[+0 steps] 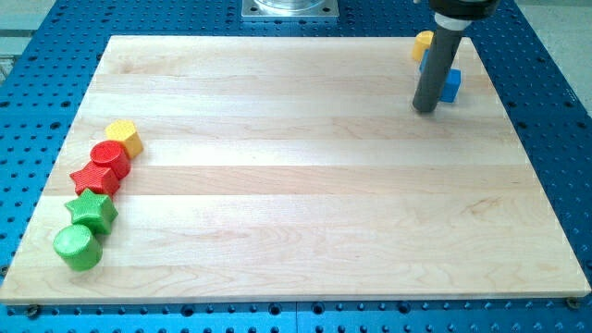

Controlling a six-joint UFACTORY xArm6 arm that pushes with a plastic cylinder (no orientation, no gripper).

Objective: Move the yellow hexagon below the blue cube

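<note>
Camera view: my tip (425, 109) beside blue cube (450, 85).

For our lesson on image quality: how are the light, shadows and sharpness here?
Camera view: even, soft light on the wooden board, no strong glare; faint shadows under the left-hand blocks; picture mostly sharp; my tip sits just left of the blue cube, partly hiding it.

One camera looks down at a slant from the near edge of the desk (305, 176), facing across it toward twelve o'clock. It sits far enough back to take in the whole wooden top, with a rim of blue perforated base (555, 83) around it.
</note>
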